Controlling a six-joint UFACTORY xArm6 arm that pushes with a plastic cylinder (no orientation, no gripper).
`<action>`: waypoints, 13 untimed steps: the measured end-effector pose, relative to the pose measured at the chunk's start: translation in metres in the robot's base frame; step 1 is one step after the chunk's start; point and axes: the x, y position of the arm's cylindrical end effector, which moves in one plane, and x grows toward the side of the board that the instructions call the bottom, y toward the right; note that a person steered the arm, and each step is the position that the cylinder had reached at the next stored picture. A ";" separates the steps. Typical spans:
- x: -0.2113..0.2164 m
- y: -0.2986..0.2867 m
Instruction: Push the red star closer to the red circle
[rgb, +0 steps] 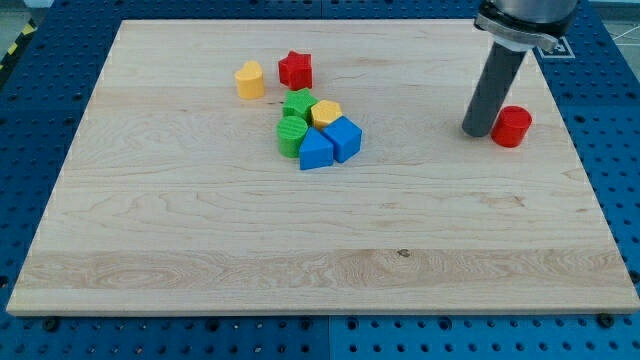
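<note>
The red star (295, 69) lies near the view's top, left of centre, next to a yellow block (250, 80). The red circle (512, 126) stands at the view's right. My tip (478, 132) rests on the board just left of the red circle, close to or touching it, and far to the right of the red star.
A tight cluster sits below the red star: a green star-like block (298, 104), a yellow block (326, 112), a green round block (291, 135), and two blue blocks (316, 151) (344, 136). The wooden board (300, 250) lies on a blue perforated table.
</note>
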 end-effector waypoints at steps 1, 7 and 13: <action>-0.027 -0.035; -0.160 -0.216; -0.107 -0.200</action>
